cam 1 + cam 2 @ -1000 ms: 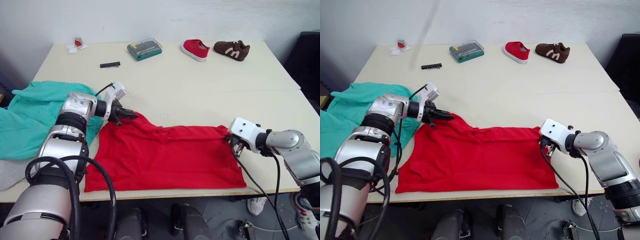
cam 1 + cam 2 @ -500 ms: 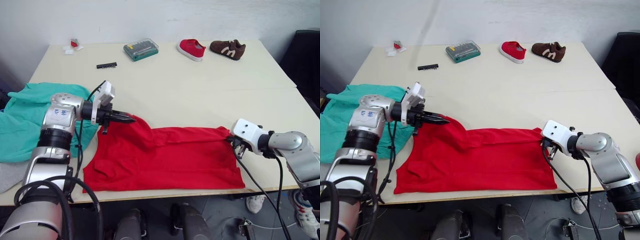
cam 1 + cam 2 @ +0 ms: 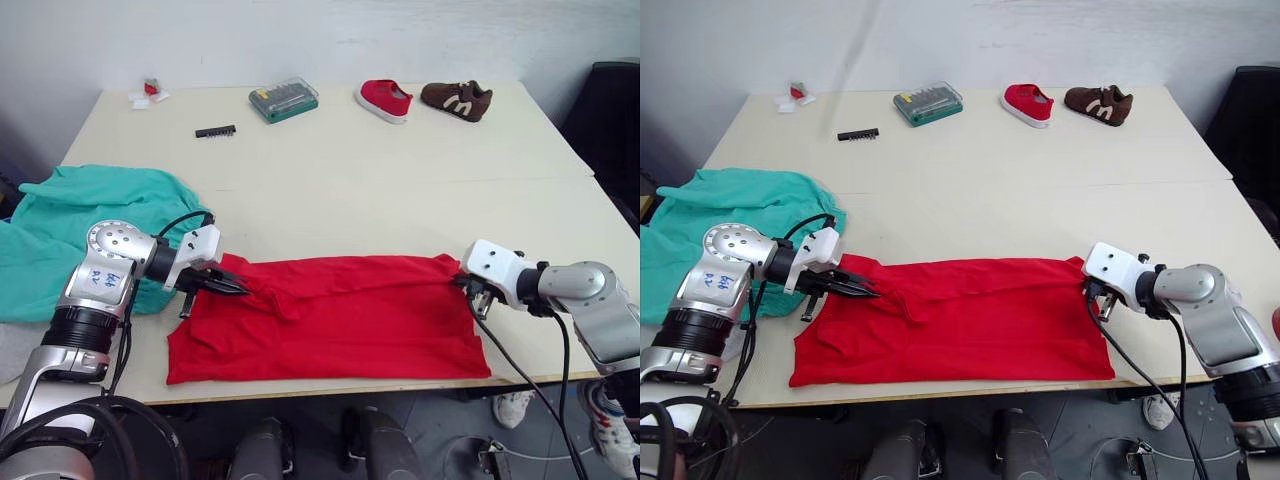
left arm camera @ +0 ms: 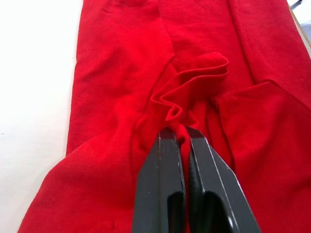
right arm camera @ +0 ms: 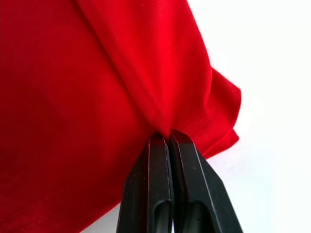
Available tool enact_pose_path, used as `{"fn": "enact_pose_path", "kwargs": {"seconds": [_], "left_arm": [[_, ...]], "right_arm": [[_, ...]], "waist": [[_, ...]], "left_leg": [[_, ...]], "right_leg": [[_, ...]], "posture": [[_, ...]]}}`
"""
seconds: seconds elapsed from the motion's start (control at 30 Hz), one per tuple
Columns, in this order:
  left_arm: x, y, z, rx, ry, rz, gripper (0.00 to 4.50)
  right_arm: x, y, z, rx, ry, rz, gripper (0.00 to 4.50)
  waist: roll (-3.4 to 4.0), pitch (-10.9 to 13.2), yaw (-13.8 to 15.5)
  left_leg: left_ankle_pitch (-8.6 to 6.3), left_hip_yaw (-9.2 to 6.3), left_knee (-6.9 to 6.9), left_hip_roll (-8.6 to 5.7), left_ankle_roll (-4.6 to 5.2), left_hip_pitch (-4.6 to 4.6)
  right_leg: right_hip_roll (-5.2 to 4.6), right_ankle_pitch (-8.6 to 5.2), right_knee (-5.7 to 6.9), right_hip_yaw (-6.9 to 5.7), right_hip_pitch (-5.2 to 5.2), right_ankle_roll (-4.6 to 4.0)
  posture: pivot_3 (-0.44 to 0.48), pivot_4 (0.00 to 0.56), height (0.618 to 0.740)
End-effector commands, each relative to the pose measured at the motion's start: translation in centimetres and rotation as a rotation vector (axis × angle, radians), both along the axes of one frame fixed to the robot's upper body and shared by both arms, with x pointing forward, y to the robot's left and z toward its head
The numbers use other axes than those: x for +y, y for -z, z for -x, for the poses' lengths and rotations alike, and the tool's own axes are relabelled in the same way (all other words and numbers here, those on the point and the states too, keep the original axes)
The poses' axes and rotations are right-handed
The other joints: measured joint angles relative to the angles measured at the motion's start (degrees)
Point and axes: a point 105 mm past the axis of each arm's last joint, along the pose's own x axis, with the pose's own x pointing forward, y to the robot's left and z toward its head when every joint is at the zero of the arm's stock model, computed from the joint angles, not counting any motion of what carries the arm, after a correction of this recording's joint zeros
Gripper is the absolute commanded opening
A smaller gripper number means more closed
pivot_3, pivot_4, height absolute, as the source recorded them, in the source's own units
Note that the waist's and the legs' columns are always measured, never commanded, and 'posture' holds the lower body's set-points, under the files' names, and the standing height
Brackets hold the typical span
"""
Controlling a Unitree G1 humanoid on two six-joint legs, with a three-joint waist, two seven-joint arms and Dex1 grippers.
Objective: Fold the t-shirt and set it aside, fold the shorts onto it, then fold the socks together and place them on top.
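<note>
Both pincers are clamped on cloth: the left gripper [image 4: 181, 130] pinches a rumpled fold of the soft bright red cotton t-shirt [image 3: 340, 320], the right gripper [image 5: 168, 137] its far corner. That shirt lies stretched in a long band along the near edge of the smooth cream table [image 3: 400, 170]. Beside it, at the robot's left, the crumpled teal-green fabric shorts [image 3: 70, 230] sag over the table's side. At the back sit 2 shoes — a red canvas shoe [image 3: 388, 99] and a brown suede shoe [image 3: 459, 99] — plus a clear-lidded green bit case [image 3: 284, 98]. Wrist views show the weave and pleats; no writing is legible.
</note>
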Motion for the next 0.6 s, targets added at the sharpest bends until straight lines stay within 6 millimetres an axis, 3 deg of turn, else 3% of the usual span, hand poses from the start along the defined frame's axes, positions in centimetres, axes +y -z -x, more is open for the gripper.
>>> {"fn": "enact_pose_path", "kwargs": {"seconds": [0.03,0.2,0.33,0.5,0.6], "left_arm": [[0.8,-0.9,-0.2,-0.013,-0.019,0.001,1.22],[2.0,-2.0,1.1,0.1,-0.037,0.024,2.71],[2.4,-4.2,2.1,0.215,-0.077,0.103,3.88],[0.8,-8.2,-0.6,0.246,-0.218,0.361,3.88],[-0.9,-8.3,-2.0,0.205,-0.232,0.389,3.25]], "right_arm": [[0.2,-1.0,-0.2,-0.03,-0.01,-0.009,0.95],[0.2,-2.0,0.4,-0.018,-0.017,-0.053,2.55],[0.7,-3.5,1.2,0.003,0.002,-0.177,2.6],[2.4,-4.9,1.2,0.003,0.055,-0.355,2.6],[4.2,-5.1,0.9,0.0,0.058,-0.429,1.95]], "waist": [[0.0,0.0,0.0],[0.0,0.0,-0.1],[0.01,0.0,-0.1],[-0.05,0.0,0.6],[-0.05,0.0,1.0]], "left_leg": [[0.0,0.0,0.0,0.0,0.0,0.0],[0.0,0.0,0.0,0.04,-0.01,0.0],[-0.01,-0.02,-0.03,0.06,-0.03,0.0],[0.0,-0.13,0.02,-0.01,0.0,-0.03],[0.01,-0.13,0.05,-0.03,0.01,-0.04]], "right_leg": [[0.0,0.0,0.0,0.0,0.0,0.0],[0.04,0.0,0.0,-0.01,0.0,0.0],[0.05,-0.03,0.0,0.0,-0.02,-0.04],[0.04,-0.02,0.02,-0.02,0.01,-0.03],[0.03,-0.01,0.04,0.02,0.02,-0.02]], "posture": [[0.0,0.15,0.74],[0.0,0.15,0.74],[0.0,0.15,0.74],[0.0,0.15,0.74],[0.0,0.15,0.74]]}}
